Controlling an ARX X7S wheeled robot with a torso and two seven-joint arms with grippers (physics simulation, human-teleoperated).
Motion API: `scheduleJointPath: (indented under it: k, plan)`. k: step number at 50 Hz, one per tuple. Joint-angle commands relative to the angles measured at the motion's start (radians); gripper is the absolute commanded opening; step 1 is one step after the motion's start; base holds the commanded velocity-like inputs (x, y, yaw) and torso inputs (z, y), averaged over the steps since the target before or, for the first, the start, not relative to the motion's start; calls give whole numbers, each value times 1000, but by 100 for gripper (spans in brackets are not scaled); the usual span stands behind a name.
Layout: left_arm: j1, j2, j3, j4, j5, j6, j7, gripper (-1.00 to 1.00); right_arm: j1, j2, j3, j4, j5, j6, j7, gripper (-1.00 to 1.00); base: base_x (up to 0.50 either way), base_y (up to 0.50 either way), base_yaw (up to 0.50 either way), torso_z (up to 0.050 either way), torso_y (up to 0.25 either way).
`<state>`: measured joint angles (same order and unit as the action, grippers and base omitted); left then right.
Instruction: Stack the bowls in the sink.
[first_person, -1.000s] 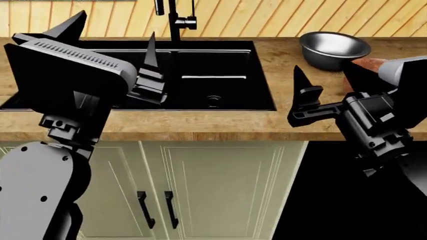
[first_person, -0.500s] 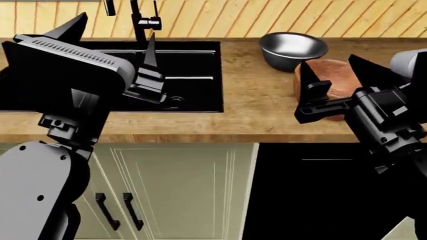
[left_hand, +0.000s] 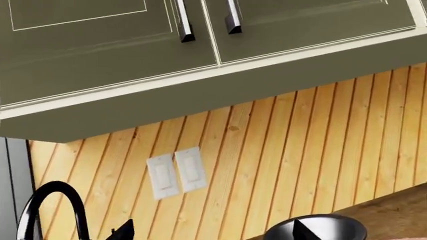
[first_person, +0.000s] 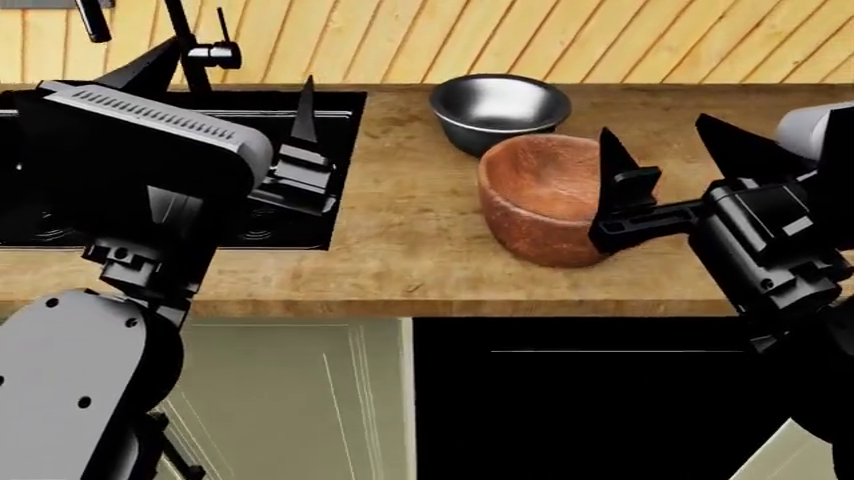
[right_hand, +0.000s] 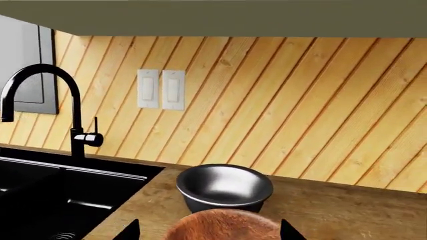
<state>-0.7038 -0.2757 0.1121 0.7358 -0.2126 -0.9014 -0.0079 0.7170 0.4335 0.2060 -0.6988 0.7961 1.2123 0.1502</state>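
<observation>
The reddish-brown wooden bowl (first_person: 541, 200) stands upright on the countertop, with the smaller steel bowl (first_person: 501, 105) just behind it, close or touching. The black sink (first_person: 342, 120) lies to their left and holds no bowl that I can see. My right gripper (first_person: 667, 155) is open at the wooden bowl's right side, one finger in front of its wall. In the right wrist view the wooden bowl (right_hand: 223, 225) sits between that gripper's (right_hand: 210, 232) spread tips, with the steel bowl (right_hand: 223, 187) beyond. My left gripper (first_person: 227, 90) hangs open above the sink, holding nothing.
A tall black faucet (first_person: 187, 45) rises at the sink's back edge. A plank wall backs the wooden countertop (first_person: 400, 260). In the left wrist view, wall cabinets (left_hand: 200, 50) and two wall switches (left_hand: 177, 172) show, with the steel bowl (left_hand: 333, 227) low down.
The head view has shifted right along the counter: sink and faucet slid left in view, and the wooden bowl came more fully into sight just left of the right gripper. Both grippers stay open.
</observation>
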Motion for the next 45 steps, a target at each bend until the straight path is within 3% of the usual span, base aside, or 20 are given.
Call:
scheduleJointPath:
  k: [1, 31, 40, 45]
  plan:
    - [6, -1, 2, 1, -3, -4, -8, 100, -9, 8, -13, -3, 7, 4, 5, 100, 500, -285, 0, 0, 0]
    - [9, -9, 10, 9, -16, -9, -21, 100, -33, 9, -7, -14, 36, 0, 24, 100, 500, -105, 0, 0, 1]
    - [-7, -15, 22, 0, -16, -19, -21, 100, -40, 15, -16, -3, 24, -15, 26, 100, 20, 0, 0, 0, 0]
    - [-63, -11, 39, -29, -57, -97, 12, 100, 23, -19, 83, 62, 208, 178, 58, 100, 0, 0, 0, 0, 0]
